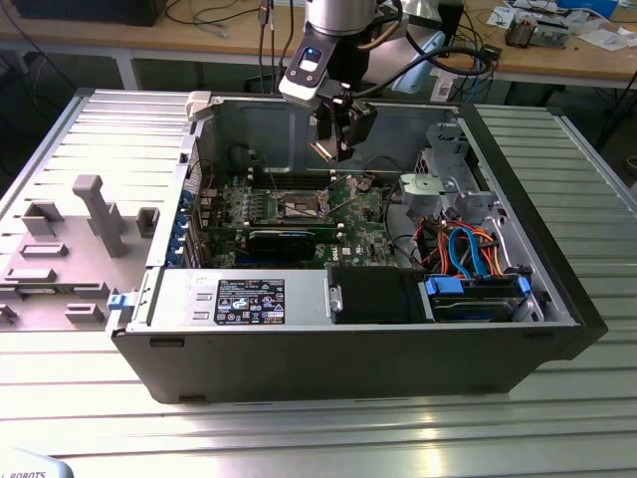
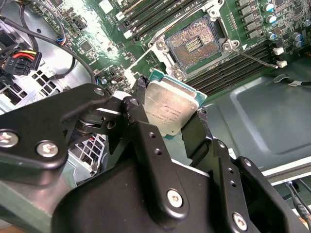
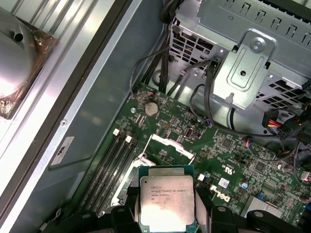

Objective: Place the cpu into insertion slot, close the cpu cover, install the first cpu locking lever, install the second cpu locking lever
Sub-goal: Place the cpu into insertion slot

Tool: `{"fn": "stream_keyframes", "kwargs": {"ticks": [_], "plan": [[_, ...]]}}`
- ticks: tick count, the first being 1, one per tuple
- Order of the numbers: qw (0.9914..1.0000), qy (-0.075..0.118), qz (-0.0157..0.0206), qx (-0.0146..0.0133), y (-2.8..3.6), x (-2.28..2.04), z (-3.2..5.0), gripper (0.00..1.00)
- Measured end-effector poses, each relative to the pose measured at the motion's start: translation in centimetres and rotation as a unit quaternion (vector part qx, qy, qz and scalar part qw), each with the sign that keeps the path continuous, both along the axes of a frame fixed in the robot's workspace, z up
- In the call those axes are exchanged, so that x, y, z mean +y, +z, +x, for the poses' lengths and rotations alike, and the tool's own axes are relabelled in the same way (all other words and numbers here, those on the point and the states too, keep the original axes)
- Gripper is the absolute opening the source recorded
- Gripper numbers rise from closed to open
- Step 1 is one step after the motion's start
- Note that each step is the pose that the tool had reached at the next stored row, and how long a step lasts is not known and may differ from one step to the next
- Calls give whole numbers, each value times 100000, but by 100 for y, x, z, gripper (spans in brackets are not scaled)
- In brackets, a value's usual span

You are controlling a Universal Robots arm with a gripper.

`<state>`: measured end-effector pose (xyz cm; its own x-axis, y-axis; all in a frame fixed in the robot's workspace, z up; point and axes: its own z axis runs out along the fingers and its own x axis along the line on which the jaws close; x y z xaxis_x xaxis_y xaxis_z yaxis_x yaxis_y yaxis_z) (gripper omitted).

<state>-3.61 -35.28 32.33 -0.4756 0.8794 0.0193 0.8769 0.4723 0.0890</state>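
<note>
Fingers [image 2: 195, 135] of the gripper [image 2: 169, 111] tight on the cpu [image 2: 171, 107], aloft, clear of the uncovered insertion slot [image 2: 194, 43]

Light pours from above: glare whitens the cpu [image 3: 165, 201] top in both wrist views. Around the cpu, the green board [image 3: 233, 160] lies evenly lit.

Cpu [image 2: 170, 109] [image 3: 166, 201]: flat square chip with a silver-grey lid bearing print and a green edge. It is clamped at two opposite edges in the gripper [image 1: 334, 149], tilted, lid toward both wrist cameras. It hangs above the board, apart from the slot.

Slot [image 2: 192, 43] [image 1: 302, 206]: square socket with a dark centre, a gold contact field and a metal rim. It is uncovered, with nothing seated in it.

Cover [image 3: 172, 145]: thin silvery frame, raised off the slot and standing at one edge of it.
</note>
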Motion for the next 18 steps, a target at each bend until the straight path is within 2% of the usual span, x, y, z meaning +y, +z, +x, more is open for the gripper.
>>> {"fn": "stream_keyframes", "kwargs": {"ticks": [18], "plan": [[99998,-592,-2,0,-6,0,0,54]]}}
